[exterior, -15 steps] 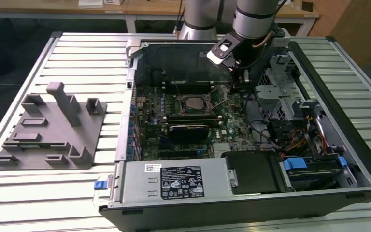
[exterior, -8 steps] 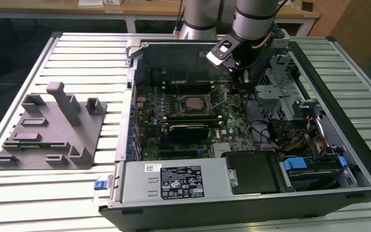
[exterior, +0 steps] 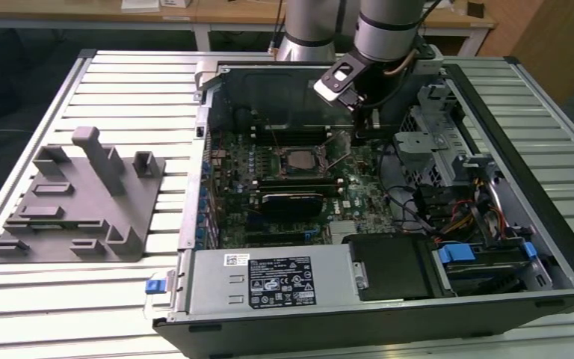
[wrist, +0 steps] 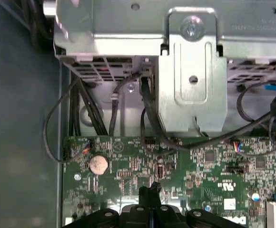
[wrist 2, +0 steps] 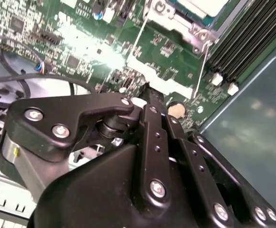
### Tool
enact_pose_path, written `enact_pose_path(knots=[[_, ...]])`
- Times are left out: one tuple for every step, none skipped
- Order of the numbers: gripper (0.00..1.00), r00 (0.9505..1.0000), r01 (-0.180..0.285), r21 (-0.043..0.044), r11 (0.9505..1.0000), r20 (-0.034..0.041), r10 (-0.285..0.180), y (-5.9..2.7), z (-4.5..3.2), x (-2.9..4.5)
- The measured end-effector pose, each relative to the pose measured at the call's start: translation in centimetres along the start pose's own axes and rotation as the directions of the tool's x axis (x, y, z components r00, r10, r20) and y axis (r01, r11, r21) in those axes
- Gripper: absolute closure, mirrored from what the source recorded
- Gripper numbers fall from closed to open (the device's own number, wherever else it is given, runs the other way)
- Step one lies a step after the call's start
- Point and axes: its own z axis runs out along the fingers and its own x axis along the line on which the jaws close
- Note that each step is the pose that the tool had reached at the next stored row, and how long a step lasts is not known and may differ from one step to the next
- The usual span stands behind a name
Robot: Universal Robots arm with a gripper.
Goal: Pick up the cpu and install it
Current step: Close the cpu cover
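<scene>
The cpu (exterior: 292,158) lies silver-white inside the black-framed socket in the middle of the motherboard (exterior: 232,217); its pale corner (wrist 2: 200,5) also shows inside the metal socket frame in the second wrist view. My gripper (exterior: 360,137) hangs low over the board, to the exterior view's right of the socket and apart from the cpu. Its black fingers are shut, tips together just above the green board (wrist: 150,191) (wrist 2: 145,89), and I see nothing between them. Thin wire socket levers (wrist 2: 137,40) run beside the frame, close ahead of the tips.
The open computer case (exterior: 556,247) surrounds the arm: a drive cage (wrist: 192,90) and black cables (wrist: 147,118) close by, and the power supply (exterior: 267,280) at the front. A coin battery (wrist: 98,164) sits on the board. A grey fixture block (exterior: 78,202) stands on the slatted table (exterior: 68,299).
</scene>
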Motion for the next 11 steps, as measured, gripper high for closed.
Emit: enact_pose_path(knots=[[0.89,1.0,0.0,0.0,1.0,0.0001,0.0,-0.2,-0.01,0.0],[0.89,1.0,0.0,0.0,1.0,0.0,0.0,-0.62,-0.02,-0.01],[0.89,1.0,0.0,0.0,1.0,0.0001,0.0,-0.85,-0.03,-0.01],[0.89,1.0,0.0,0.0,1.0,0.0001,0.0,-1.09,-0.03,-0.01],[0.89,1.0,0.0,0.0,1.0,0.0,0.0,-1.35,-0.04,-0.01],[0.89,1.0,0.0,0.0,1.0,0.0001,0.0,-1.61,-0.05,-0.02],[0.89,1.0,0.0,0.0,1.0,0.0001,0.0,-1.87,-0.06,-0.02],[0.89,1.0,0.0,-0.0001,1.0,0.0,0.0,-2.13,-0.07,-0.02],[0.89,1.0,0.0,0.0,1.0,0.0,0.0,-2.39,-0.07,-0.02],[0.89,1.0,0.0,-0.0001,1.0,0.0,0.0,-2.63,-0.08,-0.03],[0.89,1.0,0.0,0.0,1.0,0.0001,0.0,-2.87,-0.09,-0.03]])
